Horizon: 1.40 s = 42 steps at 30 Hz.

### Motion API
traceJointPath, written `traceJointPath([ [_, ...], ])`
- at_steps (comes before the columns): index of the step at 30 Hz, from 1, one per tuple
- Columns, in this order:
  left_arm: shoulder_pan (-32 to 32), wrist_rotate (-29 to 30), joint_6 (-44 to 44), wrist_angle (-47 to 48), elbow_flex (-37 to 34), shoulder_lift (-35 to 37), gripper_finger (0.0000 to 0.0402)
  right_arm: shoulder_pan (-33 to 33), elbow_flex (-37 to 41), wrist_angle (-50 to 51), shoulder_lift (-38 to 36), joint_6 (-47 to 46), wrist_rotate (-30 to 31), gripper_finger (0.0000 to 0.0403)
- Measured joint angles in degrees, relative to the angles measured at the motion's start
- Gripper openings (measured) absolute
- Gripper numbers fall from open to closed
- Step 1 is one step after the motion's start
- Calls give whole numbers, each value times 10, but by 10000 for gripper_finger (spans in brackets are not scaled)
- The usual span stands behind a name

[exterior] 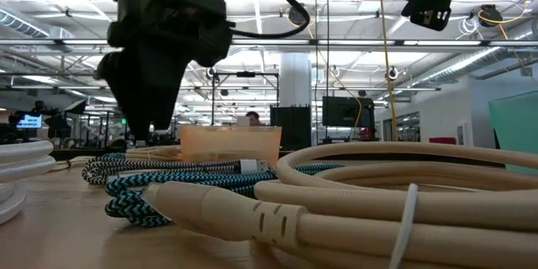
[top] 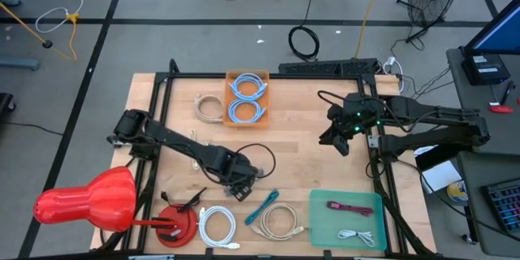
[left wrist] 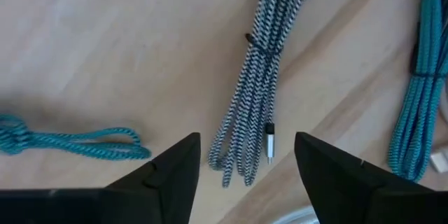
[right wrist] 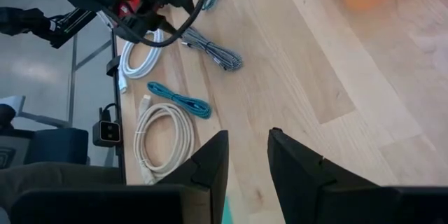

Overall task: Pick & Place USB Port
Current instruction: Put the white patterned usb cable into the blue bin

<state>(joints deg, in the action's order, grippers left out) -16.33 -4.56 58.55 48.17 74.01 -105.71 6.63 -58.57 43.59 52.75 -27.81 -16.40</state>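
Observation:
A black-and-white braided USB cable (left wrist: 257, 77), tied into a long bundle, lies flat on the wooden table (top: 301, 162). My left gripper (left wrist: 245, 140) hangs just above the bundle's looped end, pointing down and open. One finger stands on each side of the loops, apart from them. In the high view this gripper (top: 241, 185) is near the table's middle, toward the near edge. My right gripper (right wrist: 248, 155) is raised over the table's right half (top: 337, 136), open with nothing between its fingers.
A teal braided cable (top: 264, 207), a white coil (top: 217, 226) and a beige coil (top: 280, 221) lie near the front edge. A green tray (top: 321, 231) sits front right. An orange bin (top: 246, 74) with blue cables stands at the back. Red objects (top: 89, 199) sit front left.

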Motion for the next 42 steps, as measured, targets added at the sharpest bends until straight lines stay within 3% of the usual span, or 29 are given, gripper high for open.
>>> traceJointPath([
  [16,4,-6,2,-115,-82,0,180,0,0,0,0,-5,22,91],
  [19,11,-29,-9,-153,-111,1,136,0,0,-1,0,-12,32,91],
  [23,24,-56,-24,-179,-137,4,33,0,0,-16,0,-15,33,91],
  [27,43,-63,-28,-183,-130,12,15,0,0,-32,0,-19,33,91],
  [33,69,71,-29,-277,-90,110,9,0,0,-82,0,-63,61,91],
  [37,78,173,-38,-329,-65,169,9,0,0,-193,0,-87,64,91],
  [42,84,232,-94,-407,-30,202,9,0,0,-343,4,-101,89,93],
])
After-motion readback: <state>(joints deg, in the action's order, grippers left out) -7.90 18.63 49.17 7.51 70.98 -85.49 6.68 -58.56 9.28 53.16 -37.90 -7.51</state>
